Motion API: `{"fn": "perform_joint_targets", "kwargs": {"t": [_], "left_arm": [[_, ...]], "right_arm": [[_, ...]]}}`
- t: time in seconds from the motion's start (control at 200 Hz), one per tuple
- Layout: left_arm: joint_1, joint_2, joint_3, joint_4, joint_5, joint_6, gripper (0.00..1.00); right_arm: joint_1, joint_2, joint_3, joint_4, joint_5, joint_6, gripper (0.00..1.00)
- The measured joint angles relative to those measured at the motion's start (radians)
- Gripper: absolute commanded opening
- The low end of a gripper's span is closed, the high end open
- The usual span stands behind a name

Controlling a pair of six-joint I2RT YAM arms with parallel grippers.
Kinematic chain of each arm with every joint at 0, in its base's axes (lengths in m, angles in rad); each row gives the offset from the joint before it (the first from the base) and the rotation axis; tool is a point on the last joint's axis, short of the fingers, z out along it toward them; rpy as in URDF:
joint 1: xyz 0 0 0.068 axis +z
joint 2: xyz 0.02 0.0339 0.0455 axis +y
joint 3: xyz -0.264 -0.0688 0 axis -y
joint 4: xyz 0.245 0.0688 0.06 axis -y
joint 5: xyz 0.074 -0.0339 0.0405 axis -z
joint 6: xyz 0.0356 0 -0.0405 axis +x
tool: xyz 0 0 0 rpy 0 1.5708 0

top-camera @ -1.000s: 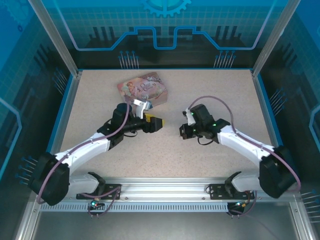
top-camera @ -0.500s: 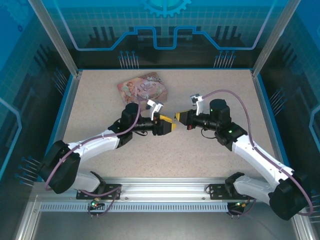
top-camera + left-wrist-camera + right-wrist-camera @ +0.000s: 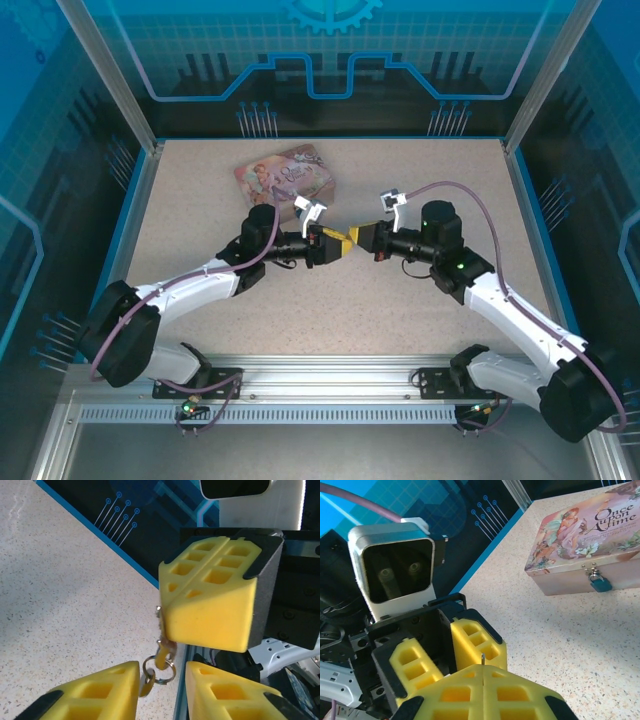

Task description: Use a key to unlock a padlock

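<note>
Pinching key (image 3: 162,652), apparently: right gripper (image 3: 483,672)

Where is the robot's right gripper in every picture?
Top external: right gripper at centre, tip to tip with the left gripper.
Left wrist: upper middle, shut, key bunch dangling from it.
Right wrist: bottom centre.
Shared landmark: the left gripper facing it.
</note>
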Motion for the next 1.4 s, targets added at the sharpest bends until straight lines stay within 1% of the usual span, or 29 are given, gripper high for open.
{"fn": "perform_joint_targets", "kwargs": {"t": [0.07,0.37,0.5,0.575,0.605,0.65,0.675,0.75,0.84,0.935,0.995,1.081,1.121,1.201,1.251,1.401], "left_arm": [[0.000,0.000,0.000,0.000,0.000,0.001,0.21],[0.000,0.000,0.000,-0.001,-0.001,0.002,0.00],[0.000,-0.004,0.000,-0.002,-0.003,0.004,0.00],[0.000,-0.009,0.000,-0.006,-0.008,0.005,0.00],[0.000,-0.010,0.000,-0.008,-0.010,0.005,0.00],[0.000,-0.016,0.000,-0.015,-0.016,0.009,0.00],[0.000,-0.020,0.000,-0.021,-0.021,0.010,0.00],[0.000,-0.031,0.000,-0.032,-0.032,0.016,0.00],[0.000,-0.042,-0.001,-0.040,-0.045,0.028,0.00],[0.000,-0.049,-0.001,-0.046,-0.054,0.035,0.00],[0.000,-0.050,-0.001,-0.050,-0.056,0.039,0.00],[0.000,-0.050,-0.001,-0.063,-0.058,0.048,0.00],[0.000,-0.050,-0.001,-0.070,-0.061,0.055,0.00],[0.000,-0.050,-0.001,-0.080,-0.065,0.062,0.00],[0.000,-0.050,-0.001,-0.087,-0.069,0.064,0.00],[0.000,-0.050,-0.001,-0.092,-0.077,0.065,0.00]], "right_arm": [[0.000,-0.001,-0.001,0.008,-0.008,0.005,0.00],[-0.001,-0.001,-0.007,0.020,-0.041,0.014,0.00],[-0.002,-0.001,-0.007,0.019,-0.041,0.014,0.00],[-0.011,-0.005,-0.007,0.009,-0.040,0.013,0.04],[-0.019,-0.008,-0.007,0.000,-0.040,0.014,0.08],[-0.033,-0.014,-0.007,-0.022,-0.037,0.013,0.12],[-0.041,-0.019,-0.007,-0.036,-0.034,0.015,0.15],[-0.069,-0.035,-0.007,-0.075,-0.029,0.028,0.20],[-0.108,-0.057,-0.007,-0.107,-0.035,0.058,0.29],[-0.139,-0.078,-0.011,-0.123,-0.045,0.134,0.42],[-0.148,-0.081,-0.018,-0.126,-0.058,0.209,0.50],[-0.150,-0.080,-0.043,-0.106,-0.079,0.326,0.56],[-0.149,-0.077,-0.067,-0.081,-0.093,0.411,0.59],[-0.146,-0.065,-0.090,-0.055,-0.100,0.515,0.62],[-0.137,-0.055,-0.091,-0.046,-0.100,0.575,0.63],[-0.097,-0.030,-0.085,-0.019,-0.101,0.681,0.62]]}}
